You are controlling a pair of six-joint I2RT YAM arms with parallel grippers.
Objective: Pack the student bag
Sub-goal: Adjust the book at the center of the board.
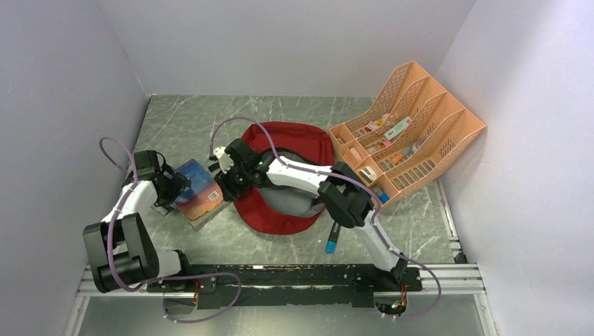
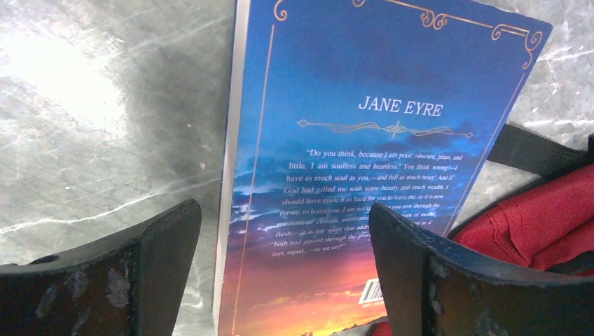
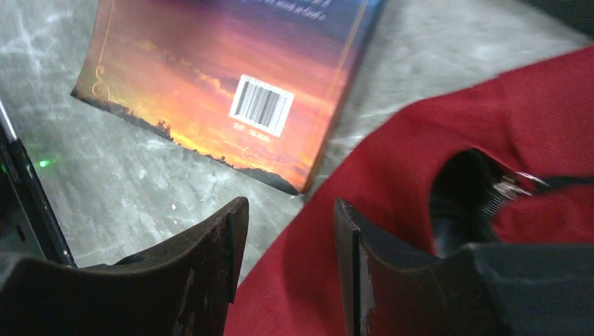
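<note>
- Top view: the student bag [image 1: 291, 140] lies mid-table with its grey mouth showing, ready for loading, I judge. The book [image 1: 199, 190] stands tilted just left of it, a peach organiser [image 1: 413, 133] right of it.
- Left wrist: my left gripper [image 2: 280, 217] is spread wide astride the book, probably lining up a grasp.
- Right wrist: my right gripper [image 3: 291, 206] hangs half spread over the bag's left rim, pinching nothing visible. That red fabric may block the book's entry.
</note>
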